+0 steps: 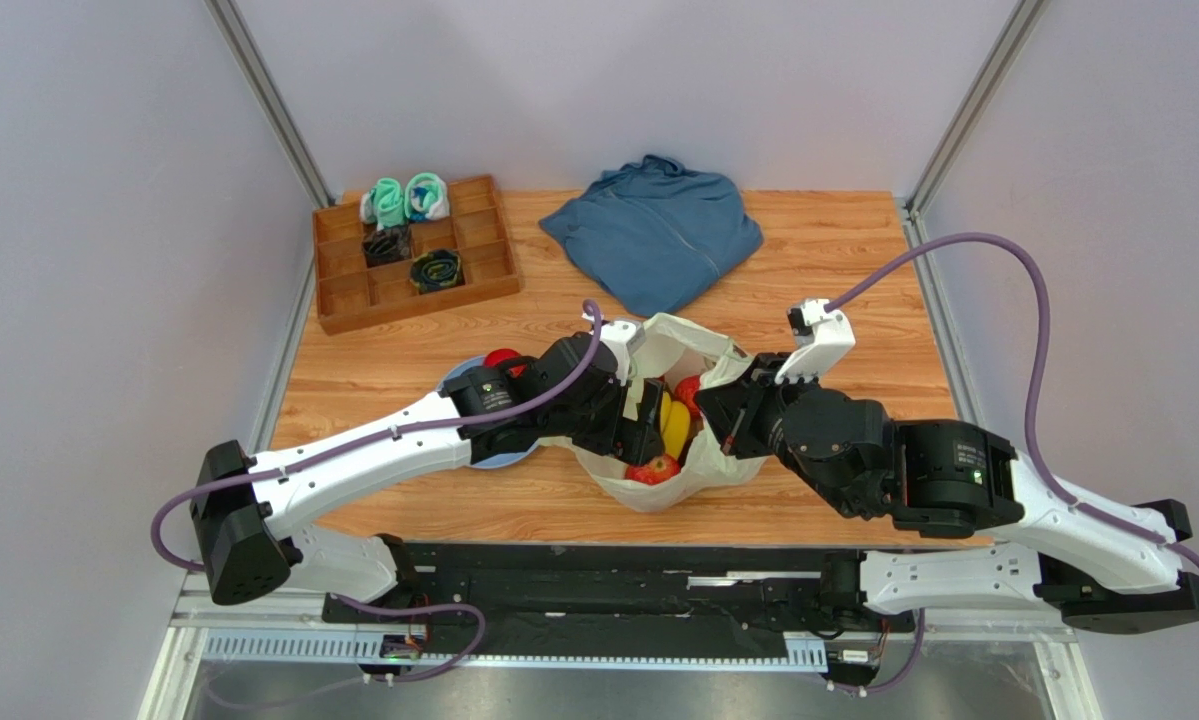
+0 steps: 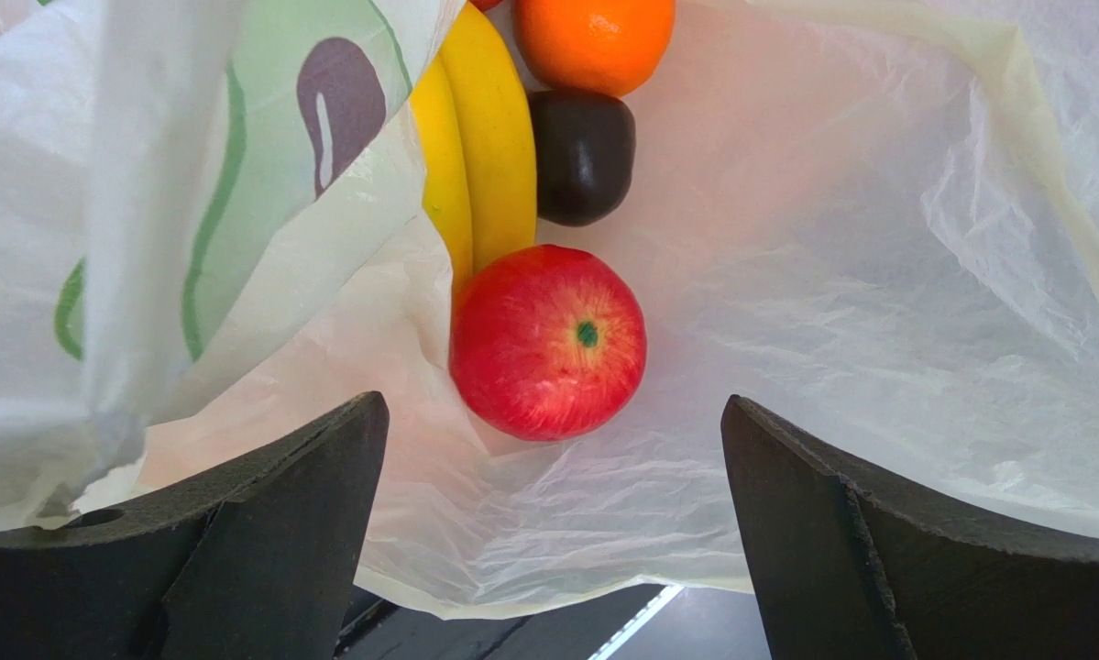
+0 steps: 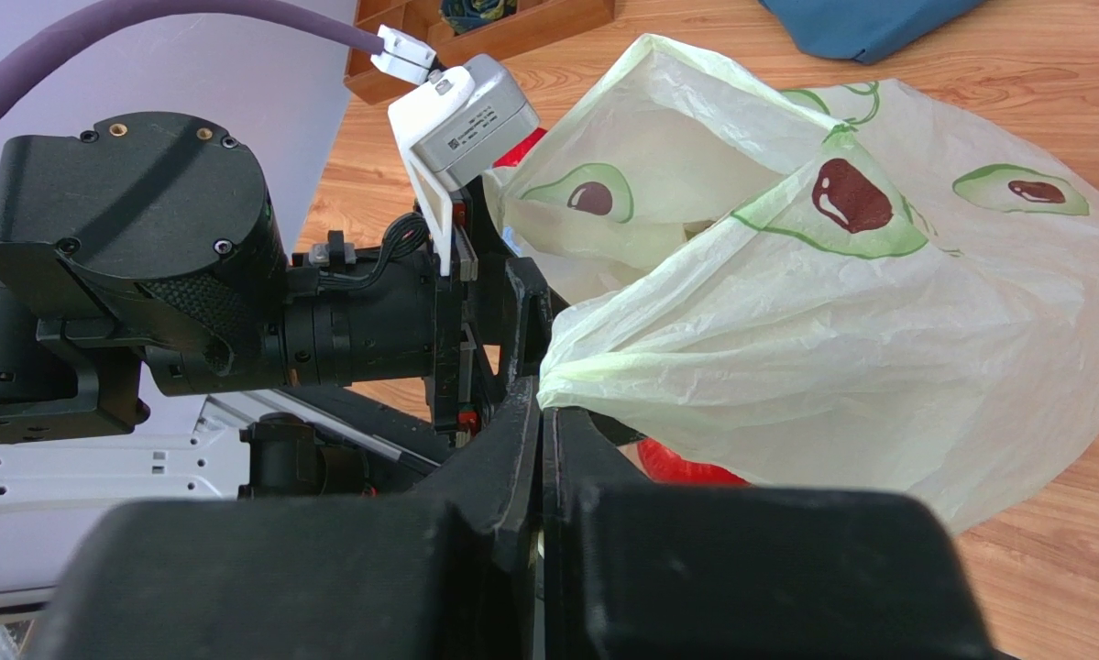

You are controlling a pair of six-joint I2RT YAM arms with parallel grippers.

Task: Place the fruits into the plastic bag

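From above, the plastic bag (image 1: 680, 342) lies open on the wooden table (image 1: 861, 300) between the two arms. The left gripper (image 1: 638, 425) reaches into its mouth from one side. The right gripper (image 1: 719, 426) meets its rim from the other side. Between the two grippers, inside the bag, lie a yellow banana (image 1: 676, 428) and a red apple (image 1: 653, 471). Another red fruit (image 1: 503, 360) lies outside the bag, behind the left gripper's wrist. Well beyond both grippers are a wooden tray (image 1: 350, 285) holding rolled socks (image 1: 405, 198) and a folded blue garment (image 1: 658, 233). A small round mark on the left arm's joint is too small to read.

In the left wrist view, the left gripper (image 2: 552, 413) has its jaws spread wide with nothing held. Just ahead of the tips, centred between them, the red apple (image 2: 548, 341) rests on the bag's pale film (image 2: 858, 275). Farther ahead lie the banana (image 2: 479, 138), a dark avocado (image 2: 582, 154) and an orange (image 2: 593, 41). A bag flap ahead of the left-hand finger (image 2: 238, 550) carries an avocado drawing.

In the right wrist view, the right gripper (image 3: 544, 413) has its jaws closed, pinching the rim of the plastic bag (image 3: 816, 316). The bag billows ahead and to one side of them. Its only markings are green-outlined avocado prints with brown stones. A red fruit (image 3: 679, 468) shows past the film's edge just beyond the tips. The left arm (image 3: 142, 248) lies across the other side.
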